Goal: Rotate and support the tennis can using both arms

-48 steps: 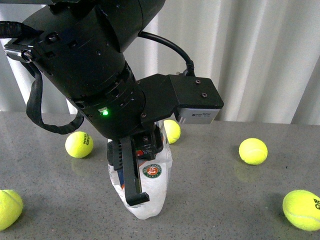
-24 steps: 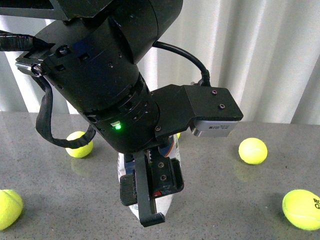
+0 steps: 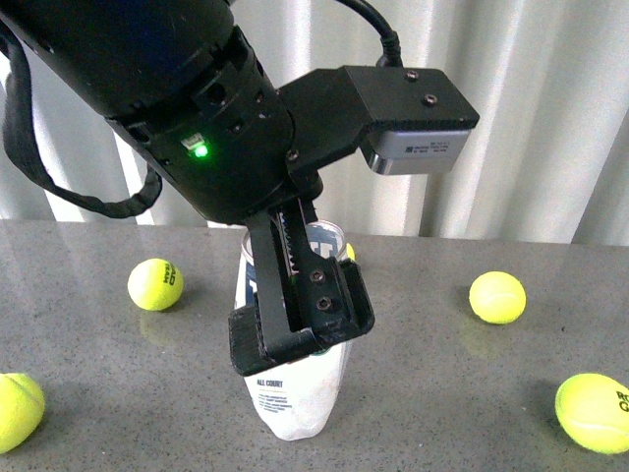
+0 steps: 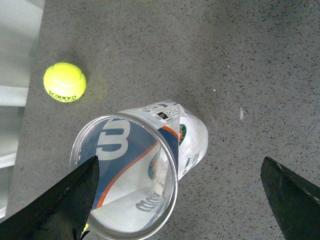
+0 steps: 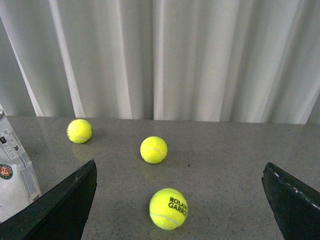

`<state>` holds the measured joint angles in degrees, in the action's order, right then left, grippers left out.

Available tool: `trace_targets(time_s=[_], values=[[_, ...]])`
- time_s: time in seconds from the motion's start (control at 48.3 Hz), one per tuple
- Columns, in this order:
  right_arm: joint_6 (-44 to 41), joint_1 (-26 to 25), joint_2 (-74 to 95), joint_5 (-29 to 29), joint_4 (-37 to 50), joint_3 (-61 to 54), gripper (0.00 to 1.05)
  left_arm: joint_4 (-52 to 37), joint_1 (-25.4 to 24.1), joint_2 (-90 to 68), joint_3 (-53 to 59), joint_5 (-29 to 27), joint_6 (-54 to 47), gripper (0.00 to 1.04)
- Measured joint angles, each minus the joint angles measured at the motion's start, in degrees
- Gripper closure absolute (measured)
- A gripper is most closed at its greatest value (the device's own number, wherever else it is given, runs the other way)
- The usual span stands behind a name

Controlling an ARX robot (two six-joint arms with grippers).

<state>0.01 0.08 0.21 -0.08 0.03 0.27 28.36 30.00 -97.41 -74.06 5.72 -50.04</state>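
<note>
Left gripper [image 4: 180,200] spread wide | tennis can [image 4: 145,160] upright beneath, touching one finger

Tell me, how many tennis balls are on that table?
5. One ball at the left edge, one farther back left of the can, a sliver behind the can, one right of it, one at the right edge. The arm may hide more.

"ROLAND GARROS" on tennis ball [image 5: 169,209]
</note>
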Motion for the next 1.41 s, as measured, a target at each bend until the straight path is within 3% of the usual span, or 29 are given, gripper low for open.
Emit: trace_targets(time_s=[0.31, 0.434, 0.579, 0.828, 0.91, 0.972, 1.097, 1.2, 1.303, 1.407], values=[[0.0, 0.0, 0.0, 0.0, 0.0, 0.0, 0.07, -2.8, -1.6, 3.3, 0.4, 1.6, 3.1, 0.07], [0.0, 0.0, 0.0, 0.0, 0.0, 0.0, 0.07, -9.2, -2.5, 6.7, 2.4, 2.8, 9.0, 0.07], [0.0, 0.0, 0.0, 0.0, 0.0, 0.0, 0.07, -21.7, -3.5, 11.6, 7.3, -0.2, 21.4, 0.07], [0.0, 0.0, 0.0, 0.0, 0.0, 0.0, 0.07, -23.3, -3.8, 11.9, 8.7, -1.7, 28.1, 0.07], [0.0, 0.0, 0.0, 0.0, 0.0, 0.0, 0.07, -48.2, -3.4, 15.3, 20.9, -23.2, 39.0, 0.26], [0.0, 0.0, 0.0, 0.0, 0.0, 0.0, 0.07, -56.9, -4.7, 18.0, 27.1, -27.2, 43.1, 0.35], [0.0, 0.0, 0.0, 0.2, 0.0, 0.0, 0.07, -66.1, -9.1, 25.0, 38.3, -26.3, 47.7, 0.56], [0.0, 0.0, 0.0, 0.0, 0.0, 0.0, 0.07, -68.5, -13.2, 30.8, 47.8, -22.5, 49.2, 0.81], [0.0, 0.0, 0.0, 0.0, 0.0, 0.0, 0.07, -69.3, -15.3, 34.4, 52.8, -19.6, 49.5, 0.99], [0.0, 0.0, 0.0, 0.0, 0.0, 0.0, 0.07, -69.7, -17.8, 38.9, 57.4, -17.3, 49.9, 1.01]])
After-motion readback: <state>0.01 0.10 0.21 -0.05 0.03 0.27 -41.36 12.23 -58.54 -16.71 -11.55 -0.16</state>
